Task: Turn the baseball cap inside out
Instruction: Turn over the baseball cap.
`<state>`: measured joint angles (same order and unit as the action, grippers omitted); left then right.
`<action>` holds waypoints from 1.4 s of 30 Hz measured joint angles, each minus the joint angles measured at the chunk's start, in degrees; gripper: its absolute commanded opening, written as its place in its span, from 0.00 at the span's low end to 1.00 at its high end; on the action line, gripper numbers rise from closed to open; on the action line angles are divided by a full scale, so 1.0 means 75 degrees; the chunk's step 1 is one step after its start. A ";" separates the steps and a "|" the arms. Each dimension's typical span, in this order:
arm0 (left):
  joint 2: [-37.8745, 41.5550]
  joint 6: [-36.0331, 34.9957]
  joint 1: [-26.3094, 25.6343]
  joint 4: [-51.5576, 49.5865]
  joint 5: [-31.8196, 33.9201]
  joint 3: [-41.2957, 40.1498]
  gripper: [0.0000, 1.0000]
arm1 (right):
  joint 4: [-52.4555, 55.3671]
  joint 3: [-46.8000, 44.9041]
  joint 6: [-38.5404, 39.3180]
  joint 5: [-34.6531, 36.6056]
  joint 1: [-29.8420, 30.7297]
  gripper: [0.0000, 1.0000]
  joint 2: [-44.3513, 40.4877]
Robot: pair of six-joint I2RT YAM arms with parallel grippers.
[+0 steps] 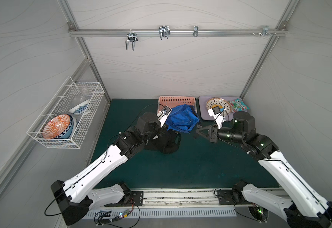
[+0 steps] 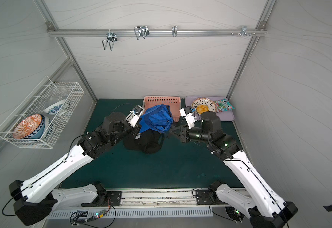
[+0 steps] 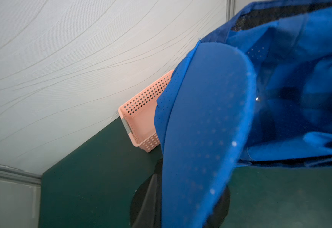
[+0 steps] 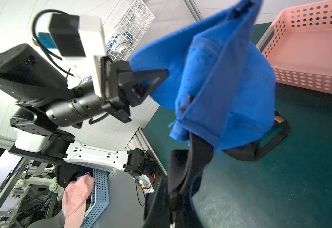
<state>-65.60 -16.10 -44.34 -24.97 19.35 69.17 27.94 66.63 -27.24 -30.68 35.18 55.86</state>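
Down at the bottom, a big green counter (image 1: 181,167). Up in the air over its middle, just in front of the pink basket (image 1: 177,100), the blue baseball cap (image 1: 182,118), stretched between two arms. Not lying on the counter at all. Under it, on the counter, a black cloth thing (image 1: 167,145); cannot tell what.

Now the left gripper (image 4: 161,76): clamped tight on the cap's stiff brim (image 4: 153,57). Then the right gripper (image 1: 197,131): squeezed tight too, pinching a black strap (image 4: 192,156), seemingly part of the cap's back edge.

Looks like the middle of the job. Soft top all crumpled and folded, seams showing, so maybe partly flipped; hard to say how much.

Next, most likely: hold the brim steady with the left gripper. Pull the back edge away and down with the right one to open the cap's mouth wide. Then push the soft top through that mouth, inside turned outward. Go slow to stop the thin cloth slipping out. Never let go with both grippers at once, or down to the counter with the cap.
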 measured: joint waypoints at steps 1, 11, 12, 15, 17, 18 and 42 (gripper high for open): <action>-0.0108 -0.0114 -0.0114 0.0000 0.0157 0.0000 0.00 | -0.0023 0.0052 -0.0009 0.0035 0.0073 0.00 0.0073; -0.0358 -0.0685 -0.0493 -0.0356 -0.0134 0.0026 0.00 | 0.0204 0.0691 0.0452 0.0883 0.1067 0.00 0.0816; -0.0358 -0.0784 -0.0533 -0.0417 -0.0376 0.0026 0.00 | 0.0204 0.0676 0.0443 0.1020 0.1131 0.00 0.0813; -0.0341 -0.1099 -0.0761 -0.0714 -0.1064 -0.0052 0.00 | 0.0221 0.0606 0.0274 0.1623 0.1137 0.00 0.0758; -0.0280 -0.1204 -0.0915 -0.0825 -0.1346 -0.0224 0.00 | 0.0271 0.0481 0.0015 0.1915 0.0877 0.00 0.0676; -0.0239 -0.1198 -0.0953 -0.0868 -0.1419 -0.0309 0.00 | 0.0291 0.0382 -0.0137 0.1955 0.0676 0.02 0.0612; 0.1186 -0.0568 -0.0542 -0.0688 -0.1664 0.0248 0.00 | -0.0227 -0.1655 0.1944 0.0857 -0.1119 0.94 -0.1396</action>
<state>-56.71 -20.36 -48.40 -30.13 6.87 71.02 26.24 54.22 -12.67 -24.25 26.79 45.39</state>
